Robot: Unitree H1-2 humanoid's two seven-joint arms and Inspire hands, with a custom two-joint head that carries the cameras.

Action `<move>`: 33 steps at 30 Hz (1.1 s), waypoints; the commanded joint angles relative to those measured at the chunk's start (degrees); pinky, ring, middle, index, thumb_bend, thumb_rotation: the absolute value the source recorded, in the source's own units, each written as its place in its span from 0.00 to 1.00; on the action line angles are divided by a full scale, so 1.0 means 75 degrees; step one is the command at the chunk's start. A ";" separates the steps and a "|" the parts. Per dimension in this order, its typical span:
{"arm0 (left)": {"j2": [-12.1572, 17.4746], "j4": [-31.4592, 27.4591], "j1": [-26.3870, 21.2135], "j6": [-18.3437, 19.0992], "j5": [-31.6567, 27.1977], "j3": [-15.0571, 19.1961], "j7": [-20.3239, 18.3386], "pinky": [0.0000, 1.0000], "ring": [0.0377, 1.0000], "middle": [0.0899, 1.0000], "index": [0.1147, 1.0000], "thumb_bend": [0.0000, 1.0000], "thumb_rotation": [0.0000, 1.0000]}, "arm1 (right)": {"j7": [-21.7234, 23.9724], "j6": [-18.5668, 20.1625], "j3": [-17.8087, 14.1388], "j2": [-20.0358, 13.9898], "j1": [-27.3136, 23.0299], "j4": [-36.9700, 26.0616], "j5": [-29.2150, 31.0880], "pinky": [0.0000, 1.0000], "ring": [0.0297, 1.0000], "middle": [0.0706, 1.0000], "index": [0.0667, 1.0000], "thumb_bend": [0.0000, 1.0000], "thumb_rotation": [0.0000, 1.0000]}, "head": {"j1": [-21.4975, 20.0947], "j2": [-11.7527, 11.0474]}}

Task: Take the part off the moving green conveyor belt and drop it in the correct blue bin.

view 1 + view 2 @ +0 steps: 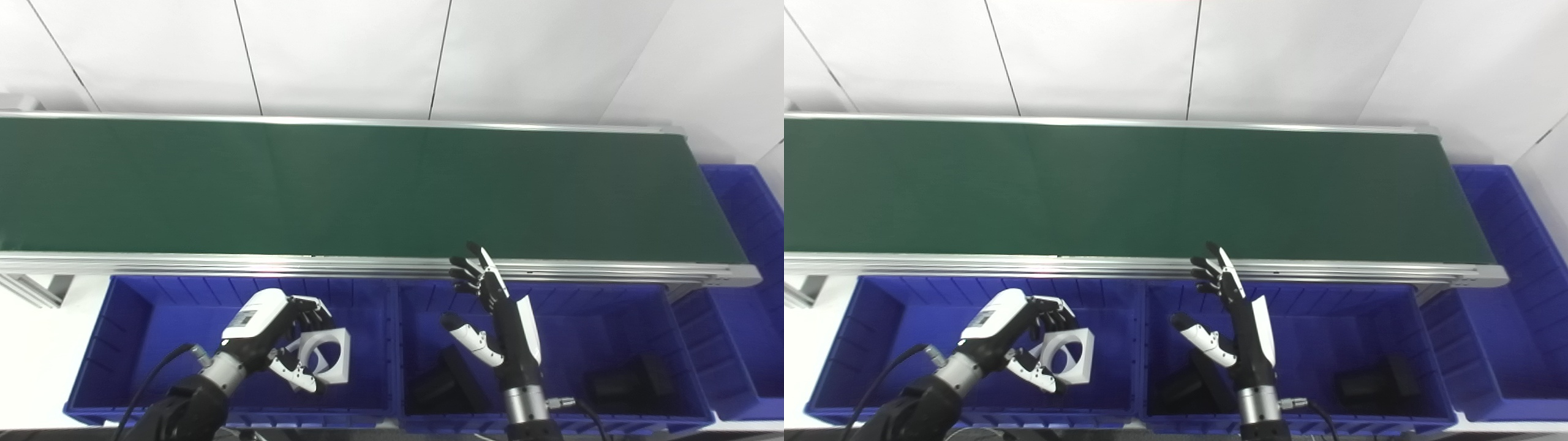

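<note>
The green conveyor belt [367, 184] runs across the view and carries no part. My left hand [269, 334] is over the left blue bin [122, 318] with its fingers and thumb curled on a white square part with a round hole [331, 355], held just above the bin floor. The part also shows in the right eye view [1069, 355]. My right hand [496, 318] is open and empty, fingers spread and pointing up, above the middle blue bin [612, 306] close to the belt's front rail.
Two black parts [444, 380] [631, 376] lie in the middle bin. A third blue bin [747, 245] stands past the belt's right end. The aluminium front rail [245, 264] runs between belt and bins. White wall panels stand behind.
</note>
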 commanded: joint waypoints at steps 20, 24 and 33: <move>-0.0865 -0.1138 0.0704 -0.0319 -0.3665 0.1396 -0.0005 0.82 0.89 0.90 0.90 0.96 0.49 | 0.0159 -0.0401 -0.0127 0.0198 0.0083 -0.0279 -0.0019 0.71 0.77 0.80 0.93 0.76 0.71 | 0.0026 -0.0147; -0.0946 -0.1142 0.0882 -0.0936 -0.4387 0.1370 -0.0174 0.84 0.90 0.90 0.90 0.95 0.46 | 0.0153 -0.0401 -0.0123 0.0194 0.0122 -0.0283 -0.0017 0.70 0.78 0.80 0.92 0.76 0.71 | 0.0009 -0.0206; -0.1123 -0.0539 0.0986 -0.2405 -0.6155 0.1292 -0.0744 0.79 0.82 0.83 0.84 0.91 0.42 | 0.0195 -0.0366 -0.0158 0.0201 0.0183 -0.0290 -0.0131 0.70 0.76 0.80 0.92 0.78 0.73 | -0.0005 -0.0283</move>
